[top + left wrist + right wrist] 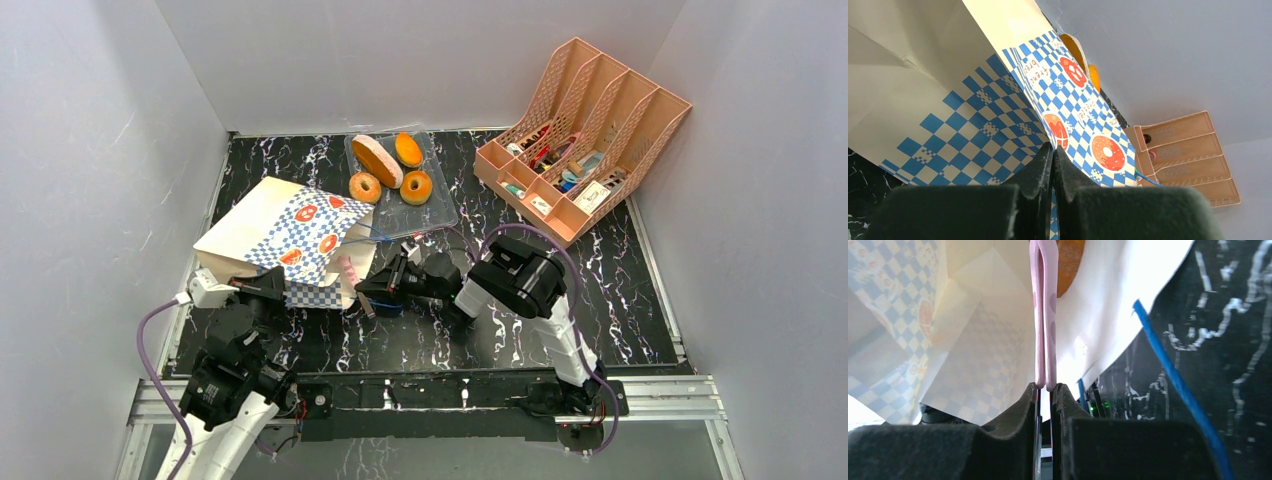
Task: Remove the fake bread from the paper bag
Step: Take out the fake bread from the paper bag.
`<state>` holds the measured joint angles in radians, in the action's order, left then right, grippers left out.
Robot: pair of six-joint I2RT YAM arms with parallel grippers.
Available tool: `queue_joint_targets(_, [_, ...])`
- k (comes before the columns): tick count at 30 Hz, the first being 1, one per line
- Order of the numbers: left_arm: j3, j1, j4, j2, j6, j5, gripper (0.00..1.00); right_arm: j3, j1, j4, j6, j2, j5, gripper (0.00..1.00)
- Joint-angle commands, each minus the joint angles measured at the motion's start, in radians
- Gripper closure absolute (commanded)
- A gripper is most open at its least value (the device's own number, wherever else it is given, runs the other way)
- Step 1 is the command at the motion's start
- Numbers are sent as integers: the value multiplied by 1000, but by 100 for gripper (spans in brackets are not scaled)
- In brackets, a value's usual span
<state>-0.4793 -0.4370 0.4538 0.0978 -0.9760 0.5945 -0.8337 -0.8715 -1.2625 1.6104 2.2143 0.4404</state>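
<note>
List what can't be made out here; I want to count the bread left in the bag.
- Top view: the bag is tipped over; its own paper hides the inside.
- Right wrist view: orange piece cut off by top edge, partly behind the pink flat piece in the right jaws.
- Left wrist view: whether the shut left jaws pinch paper.

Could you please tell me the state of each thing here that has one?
Cream paper bag with blue checks: lying on its side, mouth toward the right gripper.
Left gripper: shut on the bag's edge.
Right gripper: shut on a thin pink flat piece at the bag's mouth.
Clear plastic tray: holding four orange toy pastries.
</note>
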Motion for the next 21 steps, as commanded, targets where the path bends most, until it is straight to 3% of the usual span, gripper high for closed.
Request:
queue_joint_targets(1, [-25,-5,-54,-15,106,-25,100,3,6,6,-102,-119,-5,100])
queue_joint_targets(8, [25,-6,-169,-25,150,-184,100,-104,-5,176,-201,-153,-6,90])
queue_joint_targets(21, [-13,-19,-159,-34,172,-246,100,-210,-107,42,-29,-1,-89,88])
